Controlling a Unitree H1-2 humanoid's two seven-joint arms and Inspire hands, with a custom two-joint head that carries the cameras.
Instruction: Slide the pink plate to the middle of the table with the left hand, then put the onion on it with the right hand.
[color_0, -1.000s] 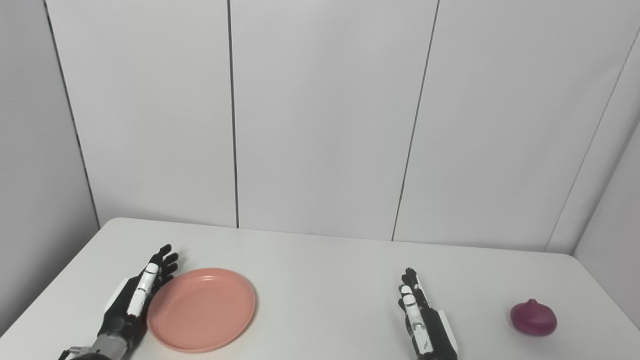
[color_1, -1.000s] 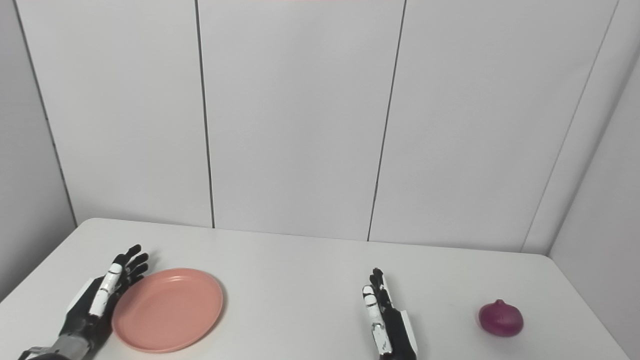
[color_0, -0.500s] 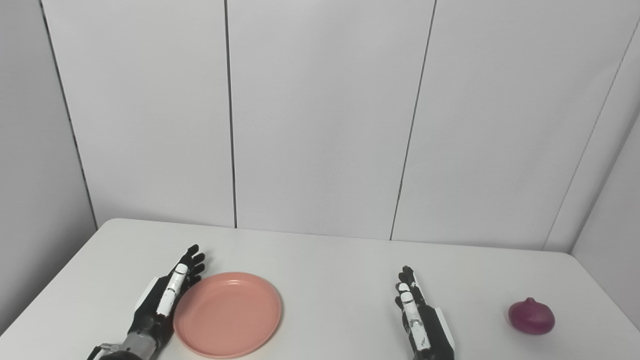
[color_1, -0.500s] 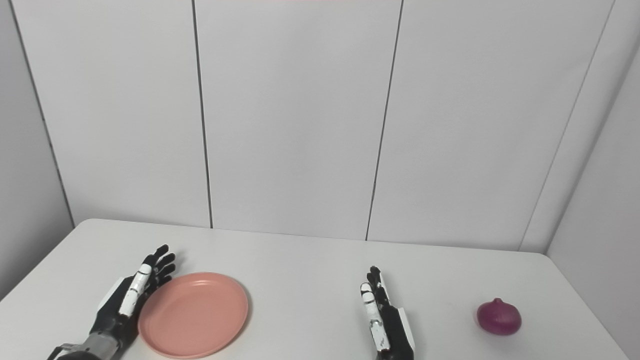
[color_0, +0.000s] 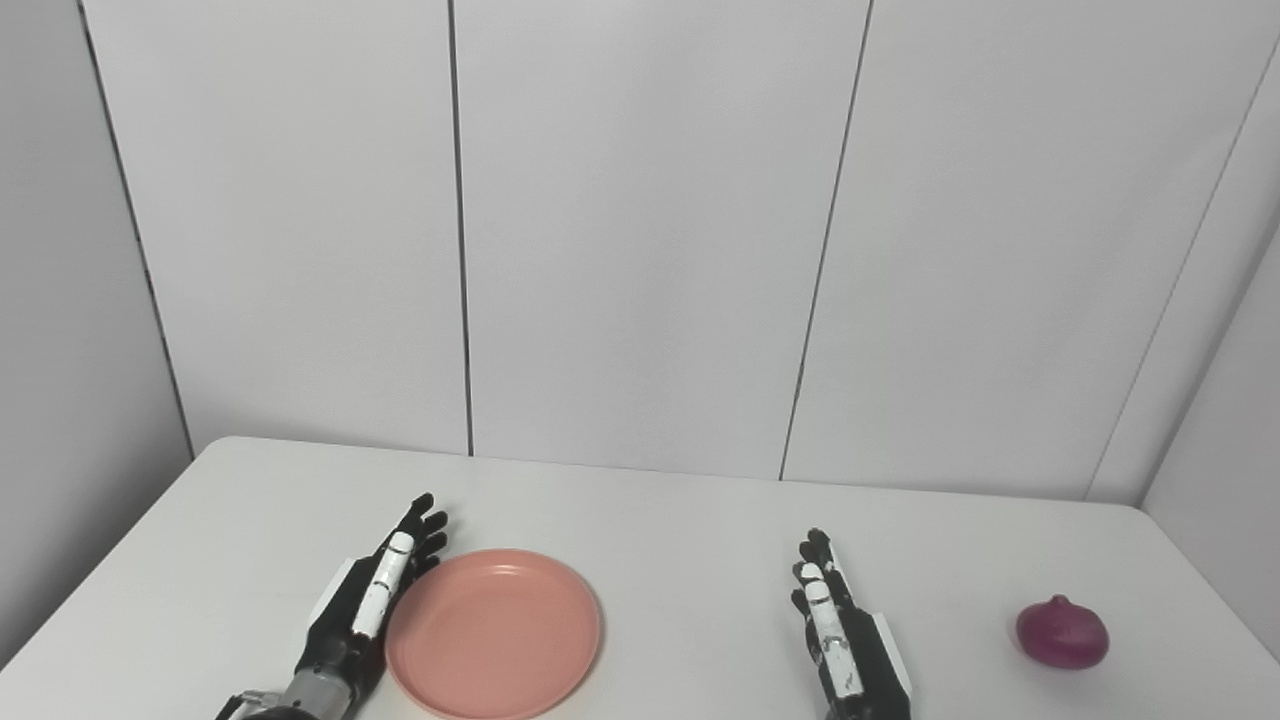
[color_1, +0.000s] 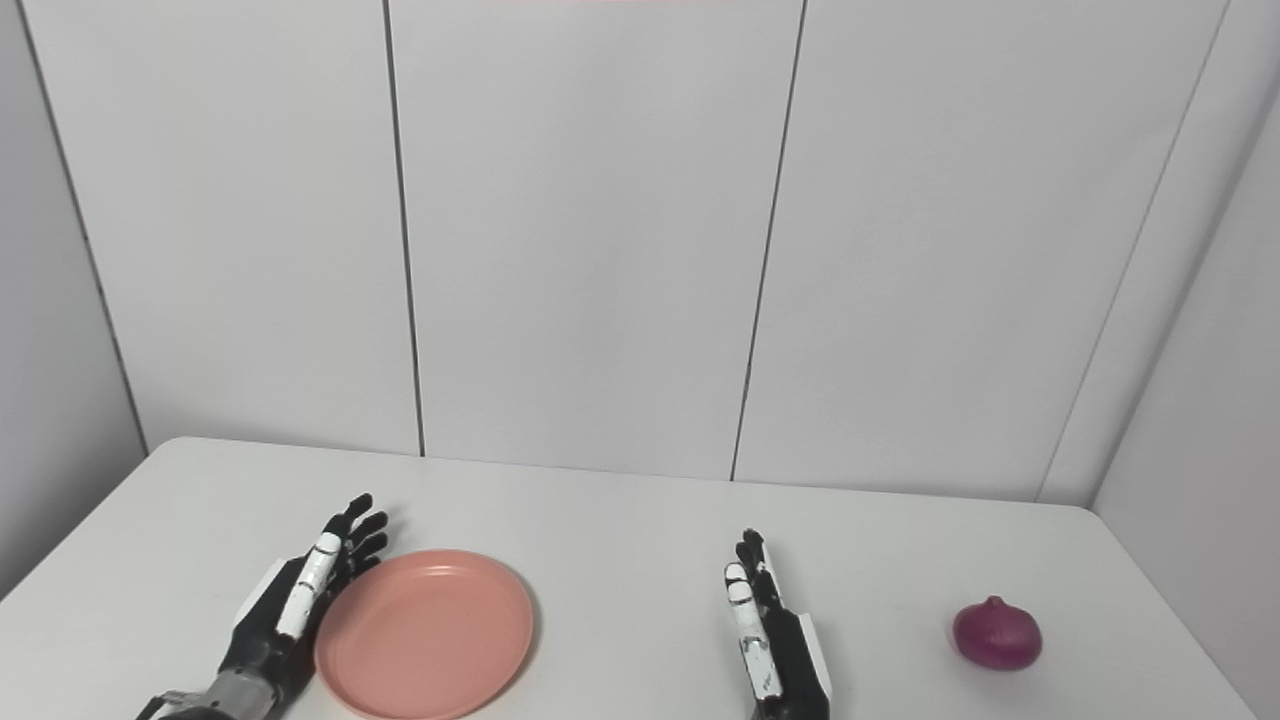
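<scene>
The pink plate (color_0: 495, 632) lies flat on the white table (color_0: 650, 520), left of the middle near the front edge. My left hand (color_0: 375, 600) is open with fingers straight and stands on edge against the plate's left rim. My right hand (color_0: 840, 640) is open and empty, resting on edge right of the middle, apart from the plate. The purple onion (color_0: 1063, 632) sits at the right side of the table, well to the right of my right hand. The plate (color_1: 425, 632) and onion (color_1: 997, 633) also show in the right eye view.
Grey wall panels (color_0: 640, 230) stand behind the table's far edge. A side wall (color_0: 1230, 450) closes the right end. The table's left edge runs near my left arm.
My left hand has moved to the right along the table, pushing the pink plate with it toward the middle. My right hand and the onion have stayed still.
</scene>
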